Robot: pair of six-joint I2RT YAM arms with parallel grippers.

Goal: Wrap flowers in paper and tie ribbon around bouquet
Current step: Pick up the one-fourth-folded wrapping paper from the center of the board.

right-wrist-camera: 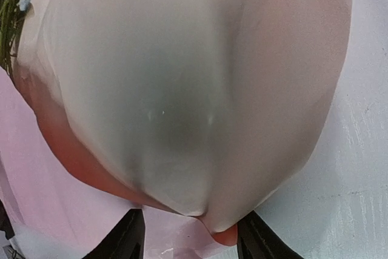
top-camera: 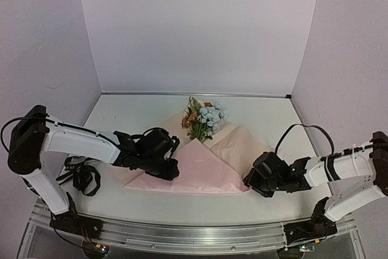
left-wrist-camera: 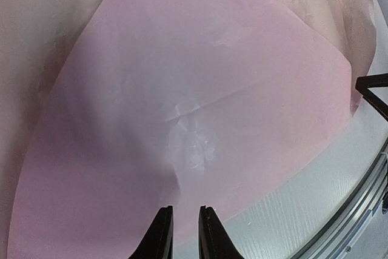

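The flowers point(top-camera: 205, 118), pale blue, cream and orange-brown, lie at the table's middle with their blooms toward the back. The pink paper point(top-camera: 195, 167) is folded over their stems. My left gripper point(top-camera: 170, 171) rests on the paper's left flap. In the left wrist view its jaws point(left-wrist-camera: 185, 211) stand narrowly apart with only smooth, flat paper point(left-wrist-camera: 200, 89) between them. My right gripper point(top-camera: 250, 181) is at the paper's right corner. Its jaws point(right-wrist-camera: 191, 227) are wide apart, and the domed corner of the paper point(right-wrist-camera: 194, 89) lies loose between them. I cannot pick out the ribbon.
Black loops point(top-camera: 82, 179) lie by the left arm's base; whether they are cable or ribbon I cannot tell. A metal rail point(top-camera: 194, 235) runs along the near table edge. White walls close in the back and both sides.
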